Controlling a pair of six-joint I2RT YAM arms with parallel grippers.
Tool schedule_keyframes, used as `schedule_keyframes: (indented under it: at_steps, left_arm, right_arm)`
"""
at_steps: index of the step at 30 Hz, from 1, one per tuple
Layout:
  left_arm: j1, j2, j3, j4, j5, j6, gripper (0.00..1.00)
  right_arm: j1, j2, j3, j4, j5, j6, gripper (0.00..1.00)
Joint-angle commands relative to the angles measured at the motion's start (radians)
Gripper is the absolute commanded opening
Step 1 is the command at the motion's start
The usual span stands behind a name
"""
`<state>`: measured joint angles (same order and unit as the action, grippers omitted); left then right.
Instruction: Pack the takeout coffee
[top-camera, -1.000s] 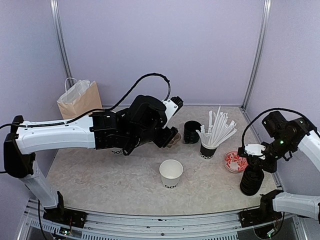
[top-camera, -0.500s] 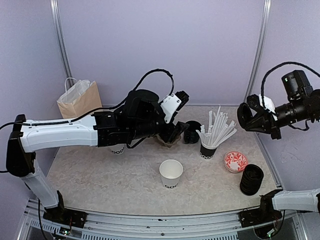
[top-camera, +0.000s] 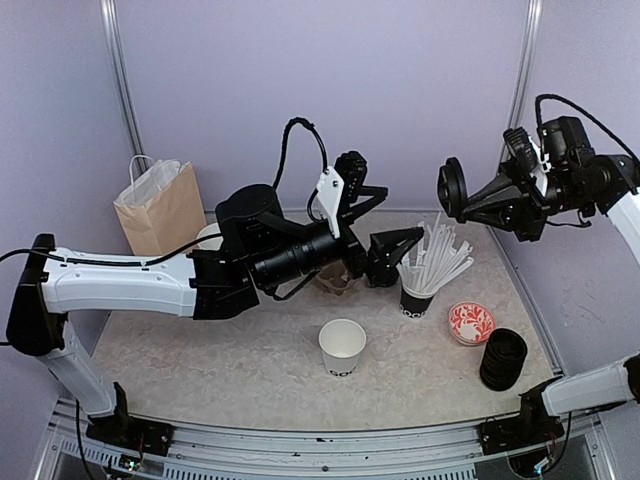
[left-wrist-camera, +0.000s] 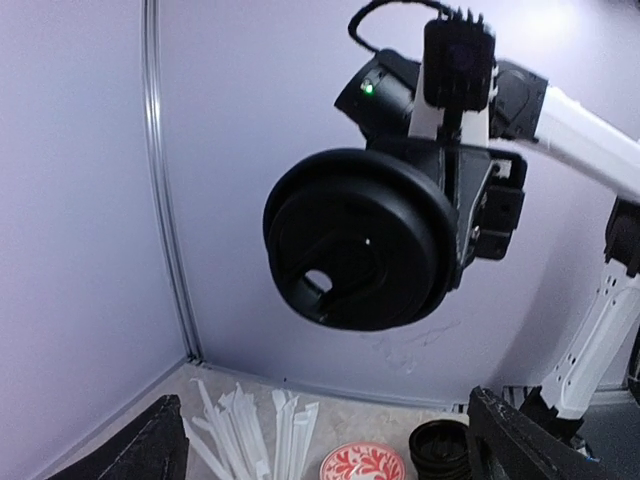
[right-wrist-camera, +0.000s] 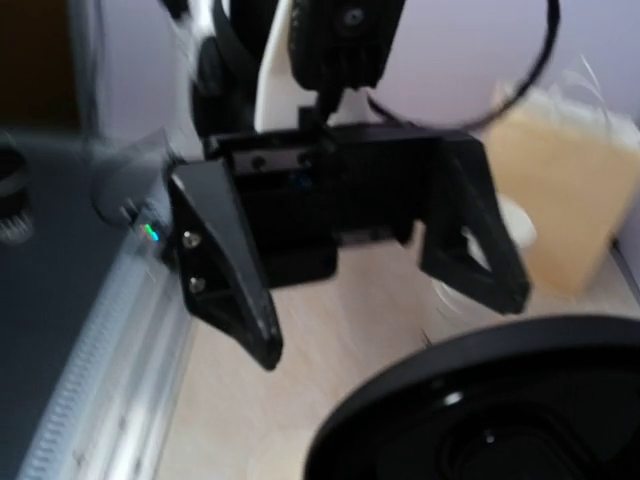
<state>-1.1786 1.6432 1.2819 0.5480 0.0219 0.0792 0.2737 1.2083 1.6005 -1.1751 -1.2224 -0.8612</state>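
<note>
**Step in hand:** lidding, by the look of it. 1 white cup (top-camera: 342, 346) stands open on the desk (top-camera: 200, 350), near the front and uncovered. A 2nd cup (top-camera: 208, 236) shows partly behind the left arm, its top hard to make out.

**Lid** (top-camera: 451, 187): black, round, held in the air well above the desk, its face turned toward the left arm.

**Right gripper** (top-camera: 468, 198): pinched on the lid's edge.

**Left gripper** (top-camera: 392, 215): spread wide, holding and touching nothing, aimed at the lid but apart from it.

**Next move, as judged:** either the lid passes into the left gripper, whose fingers would then need to be centred around its rim, or it goes down flat and square onto the open cup.

**Also present:** a stack of lids (top-camera: 503, 358) and a brown tray (top-camera: 337, 283), partly hidden.
</note>
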Motion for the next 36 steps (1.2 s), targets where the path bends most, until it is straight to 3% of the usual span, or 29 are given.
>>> schedule_keyframes:
  at_steps: [1,5,10,16,36]
  left_arm:
    - [-0.015,0.051,0.045,0.187,0.037,-0.058,0.94]
    - [-0.015,0.096,0.074,0.243,0.097,-0.074,0.94]
    - [-0.01,0.146,0.145,0.238,0.171,-0.108,0.94]
    - [-0.01,0.18,0.185,0.234,0.231,-0.11,0.94]
    - [0.007,0.259,0.332,0.119,0.244,-0.1,0.88]
  right_arm:
    - [0.02,-0.066,-0.1,0.289,-0.209,0.233,0.03]
    - [0.03,-0.1,-0.171,0.448,-0.262,0.381,0.03]
    - [0.029,-0.128,-0.222,0.511,-0.268,0.456,0.03]
    - [0.03,-0.132,-0.249,0.514,-0.242,0.462,0.03]
    - [0.031,-0.128,-0.259,0.504,-0.238,0.47,0.03]
